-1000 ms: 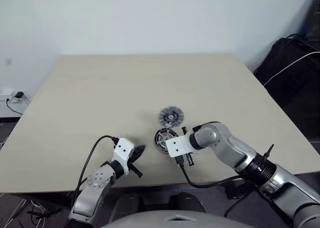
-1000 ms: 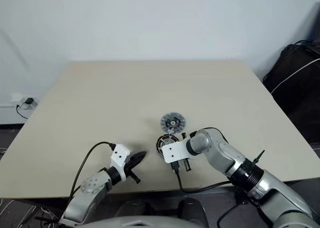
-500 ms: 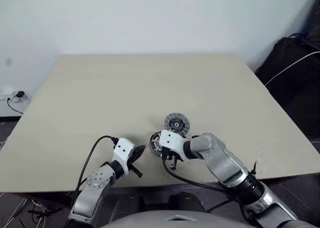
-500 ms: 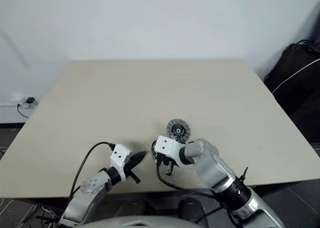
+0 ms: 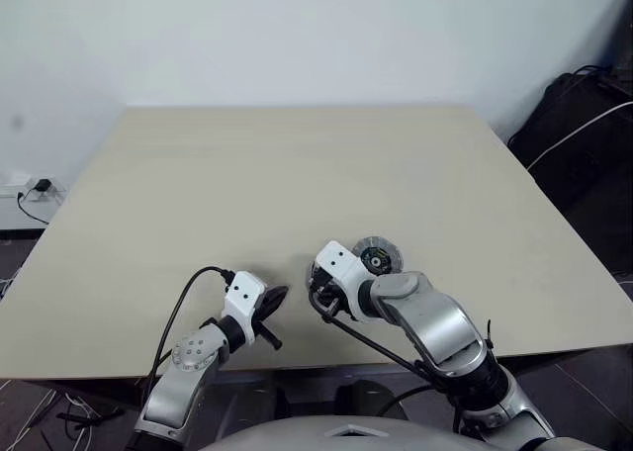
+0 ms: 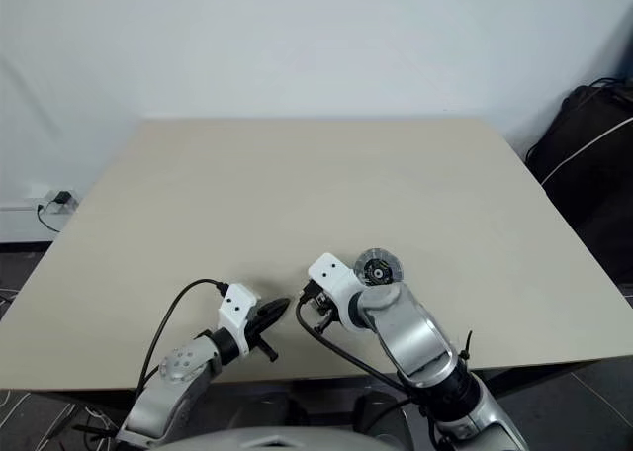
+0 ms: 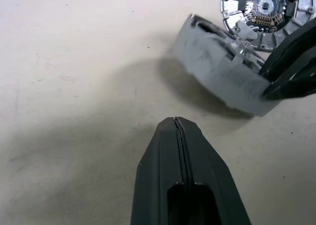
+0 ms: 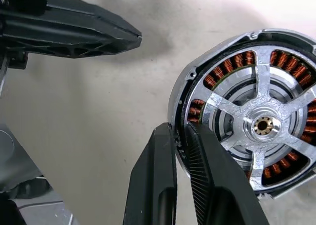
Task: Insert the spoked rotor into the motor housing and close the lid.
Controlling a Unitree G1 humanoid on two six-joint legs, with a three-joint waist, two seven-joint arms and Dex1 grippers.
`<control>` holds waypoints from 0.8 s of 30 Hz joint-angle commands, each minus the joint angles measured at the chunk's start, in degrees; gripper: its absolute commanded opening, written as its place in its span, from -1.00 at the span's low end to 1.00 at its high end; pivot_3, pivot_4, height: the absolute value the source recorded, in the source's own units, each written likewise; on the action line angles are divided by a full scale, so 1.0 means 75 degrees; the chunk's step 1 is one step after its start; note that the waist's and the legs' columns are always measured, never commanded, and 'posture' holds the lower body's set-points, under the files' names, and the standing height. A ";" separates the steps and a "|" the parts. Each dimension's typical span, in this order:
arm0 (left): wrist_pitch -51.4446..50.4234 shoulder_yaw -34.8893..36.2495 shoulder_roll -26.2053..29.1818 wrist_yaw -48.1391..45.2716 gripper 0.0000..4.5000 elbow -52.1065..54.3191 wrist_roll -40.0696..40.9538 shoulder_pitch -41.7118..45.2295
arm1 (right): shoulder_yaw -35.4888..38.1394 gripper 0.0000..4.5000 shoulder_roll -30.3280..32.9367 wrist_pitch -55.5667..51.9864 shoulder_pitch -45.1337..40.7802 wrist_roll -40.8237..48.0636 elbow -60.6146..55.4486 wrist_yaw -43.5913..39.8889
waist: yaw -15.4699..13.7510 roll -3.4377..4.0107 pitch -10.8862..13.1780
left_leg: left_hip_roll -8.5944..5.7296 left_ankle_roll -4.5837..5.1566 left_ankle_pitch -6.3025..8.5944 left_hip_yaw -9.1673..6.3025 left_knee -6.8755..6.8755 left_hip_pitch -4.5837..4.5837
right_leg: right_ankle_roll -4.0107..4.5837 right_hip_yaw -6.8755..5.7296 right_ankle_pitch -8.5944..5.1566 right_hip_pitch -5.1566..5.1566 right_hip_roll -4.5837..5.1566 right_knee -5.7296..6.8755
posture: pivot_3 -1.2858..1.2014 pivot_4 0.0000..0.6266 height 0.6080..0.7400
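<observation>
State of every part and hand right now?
rotor: seated inside housing, spokes showing
housing: tilted, no lid on, rim pinched by right hand
lid: flat on table, off the housing, dark centre up
left hand: shut, empty
right hand: shut on housing rim
</observation>
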State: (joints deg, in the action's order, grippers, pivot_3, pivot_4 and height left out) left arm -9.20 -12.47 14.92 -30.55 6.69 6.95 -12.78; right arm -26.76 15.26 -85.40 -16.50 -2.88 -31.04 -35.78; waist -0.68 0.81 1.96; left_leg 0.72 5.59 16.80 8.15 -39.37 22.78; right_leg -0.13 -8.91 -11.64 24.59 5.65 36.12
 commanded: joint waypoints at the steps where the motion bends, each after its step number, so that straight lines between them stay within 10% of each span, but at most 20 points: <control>1: 0.0119 -0.0066 -0.0033 -0.0077 -1.00 0.0029 0.0043 0.0114 | 0.0351 -0.96 0.0009 -0.0334 -0.0300 0.0344 -0.0632 0.0285 | 0.0002 0.0001 0.0001 | 0.0000 0.0000 0.0000 0.0000 0.0002 0.0000 | 0.0000 0.0000 0.0000 0.0000 0.0000 -0.0001 | 0.03 -1.00 1.00; 24: 0.0165 -0.0040 -0.0053 -0.0098 -1.00 -0.0049 0.0057 0.0137 | 0.1094 -0.96 -0.0958 0.0151 -0.0722 0.1520 0.1748 0.1940 | 0.0148 0.0013 0.0004 | -0.0004 -0.0003 -0.0003 0.0002 0.0021 -0.0001 | -0.0005 -0.0002 0.0003 -0.0003 -0.0004 -0.0013 | 0.03 -1.00 1.00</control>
State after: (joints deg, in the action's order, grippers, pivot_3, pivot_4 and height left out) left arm -9.16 -12.95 14.77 -31.29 5.12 6.96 -12.12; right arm -19.41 7.49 -85.14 -21.45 9.59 -19.89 -23.26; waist 0.43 0.91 1.99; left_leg 0.69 5.57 16.78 8.17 -39.22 22.77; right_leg -0.17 -8.91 -11.62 24.57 5.62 36.03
